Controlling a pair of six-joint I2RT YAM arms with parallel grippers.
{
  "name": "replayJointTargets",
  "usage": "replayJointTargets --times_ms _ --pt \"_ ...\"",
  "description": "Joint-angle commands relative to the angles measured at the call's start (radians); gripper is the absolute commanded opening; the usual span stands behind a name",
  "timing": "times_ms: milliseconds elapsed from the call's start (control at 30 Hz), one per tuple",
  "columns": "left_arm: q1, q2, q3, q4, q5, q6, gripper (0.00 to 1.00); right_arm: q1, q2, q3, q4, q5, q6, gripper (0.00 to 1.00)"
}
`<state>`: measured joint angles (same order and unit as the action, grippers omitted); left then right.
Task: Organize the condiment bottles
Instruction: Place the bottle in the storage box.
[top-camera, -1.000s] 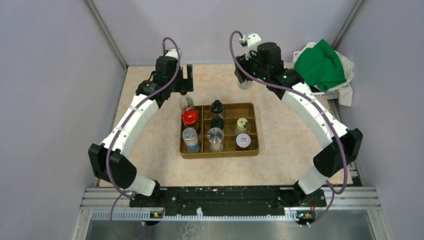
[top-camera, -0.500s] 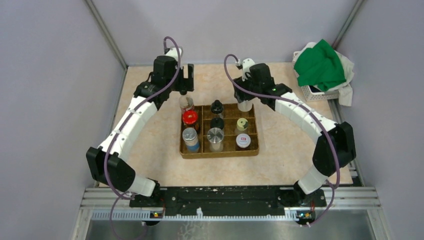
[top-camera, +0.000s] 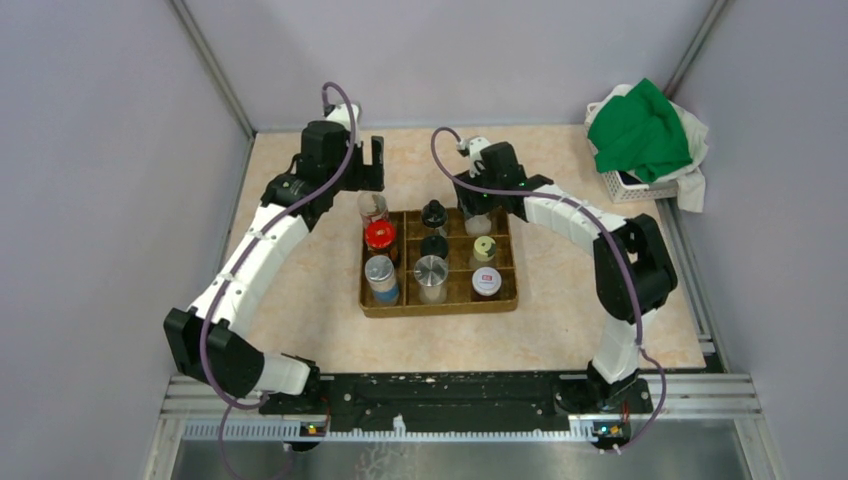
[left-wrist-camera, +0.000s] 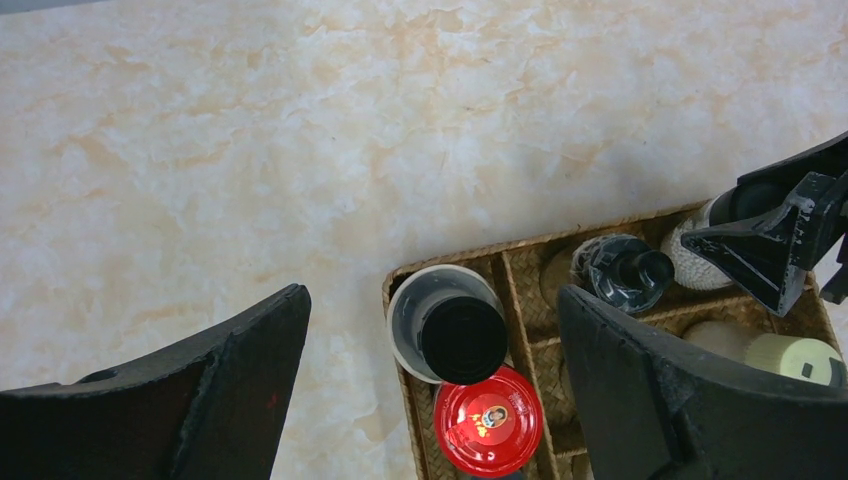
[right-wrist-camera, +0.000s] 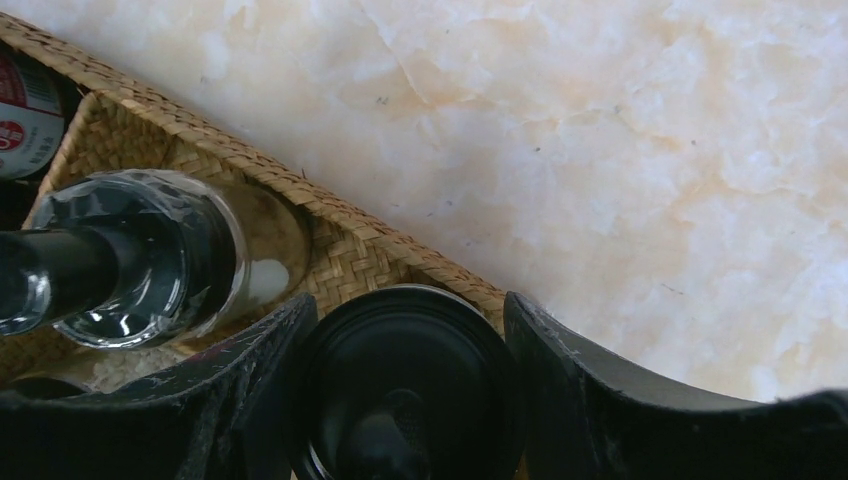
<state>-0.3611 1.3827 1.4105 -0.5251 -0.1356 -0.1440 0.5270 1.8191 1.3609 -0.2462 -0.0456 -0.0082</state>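
The right tool (right-wrist-camera: 410, 335) is clamped on a black-lidded jar (right-wrist-camera: 405, 400) over the cell of the woven tray (right-wrist-camera: 352, 252) nearest the far right corner of the tabletop (right-wrist-camera: 620, 150). Lower it straight, clear of the rim and the neighbouring glass bottle (right-wrist-camera: 190, 250), and let go only once it is seated. The left tool (left-wrist-camera: 432, 300) hangs spread wide and empty above a black-capped jar (left-wrist-camera: 448, 330), and the cell floor is hidden beneath the held jar.

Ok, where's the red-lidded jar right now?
Top view: the red-lidded jar sits in the middle compartment of the left column of the tray, between the clear jar behind it and the silver-lidded jar in front.
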Motion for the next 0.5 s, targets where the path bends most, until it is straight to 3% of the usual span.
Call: replayJointTargets --times_ms 0,467 --pt "0.0 -0.038 -0.014 0.024 -0.011 0.006 0.99 -0.01 0.014 0.038 0.104 -0.023 0.03 0.26" --pt "-0.001 -0.027 -0.038 0.043 -0.018 0.006 0.99 -0.018 0.051 0.047 0.105 -0.029 0.03 0.27"
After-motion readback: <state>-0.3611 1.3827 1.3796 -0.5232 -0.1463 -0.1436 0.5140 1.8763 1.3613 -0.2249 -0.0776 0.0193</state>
